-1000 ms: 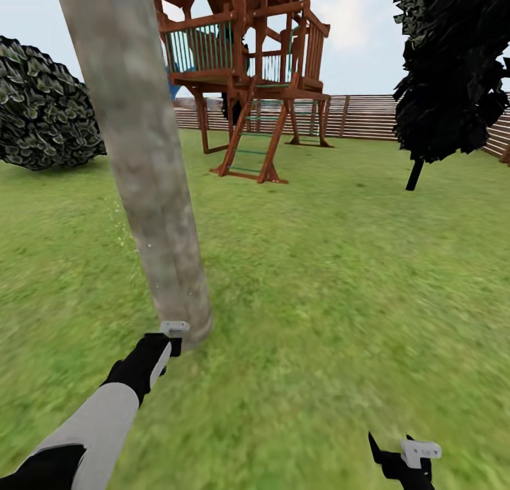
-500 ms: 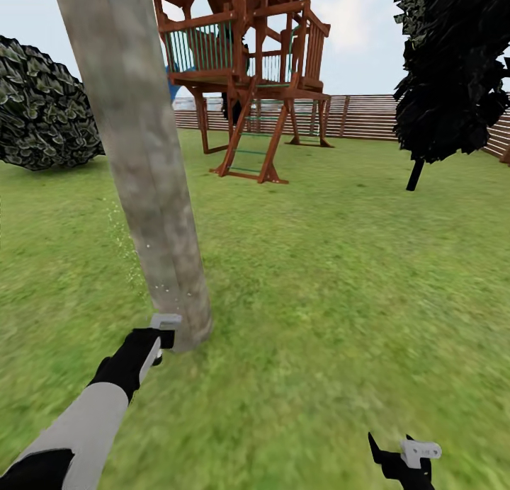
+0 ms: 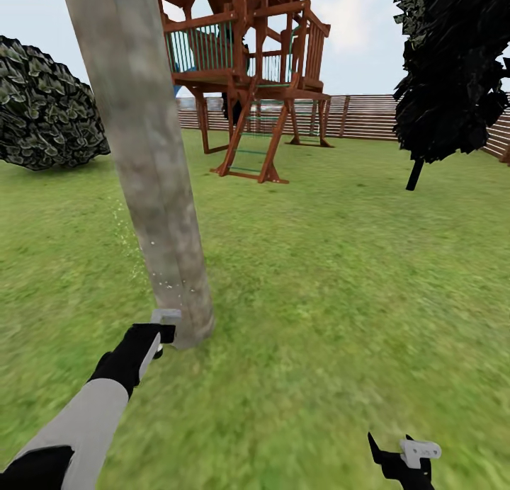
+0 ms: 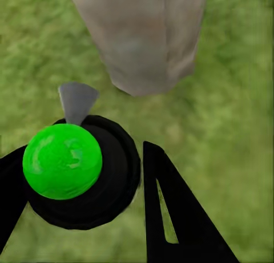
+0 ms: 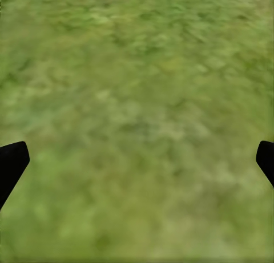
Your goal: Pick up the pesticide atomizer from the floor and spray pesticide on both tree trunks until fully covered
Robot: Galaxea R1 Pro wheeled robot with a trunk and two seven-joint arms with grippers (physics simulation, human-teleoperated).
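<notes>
The left tool (image 4: 85,177) was closed round the pesticide atomizer (image 4: 77,172), its black body wedged between the two dark fingers, the green ball on top and the grey nozzle (image 4: 76,100) aimed at the foot of the tree trunk (image 3: 145,164) just ahead of it. In the head view the left tool (image 3: 164,328) sat almost against the bark, low down, and pale droplets (image 3: 166,285) speckled the trunk just above it.

The right tool (image 5: 137,160) hung spread wide and empty over the lawn (image 5: 137,92), well off to the side of the left one.

Spraying looked under way on this trunk's lower part only. To do it well, the nozzle should probably keep facing the bark while the arm lifts steadily, then work round the far side, staying near enough that the mist lands rather than drifts. The second tree (image 3: 446,65) stood far beyond, untouched as far as could be judged.
</notes>
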